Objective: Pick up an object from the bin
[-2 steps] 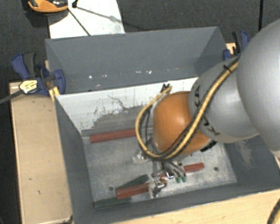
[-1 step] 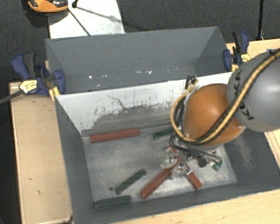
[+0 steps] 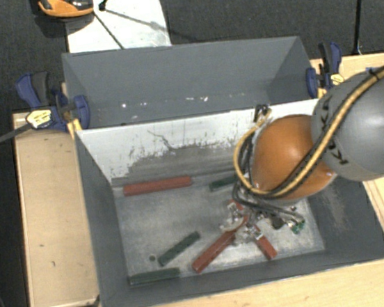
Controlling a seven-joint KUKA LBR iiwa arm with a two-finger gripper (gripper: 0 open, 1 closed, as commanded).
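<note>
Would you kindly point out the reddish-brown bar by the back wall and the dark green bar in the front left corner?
reddish-brown bar (image 3: 157,185): camera view, middle of its length.
dark green bar (image 3: 154,276): camera view, middle of its length.

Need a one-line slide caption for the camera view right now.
End effector low over two red-brown sticks near the grey bin's front; dark green sticks lie apart.

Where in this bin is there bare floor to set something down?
The left-middle floor, between the long red-brown bar at the back and the slanted dark green bar, is bare. Crowded under the tool, where red-brown sticks lie.
</note>
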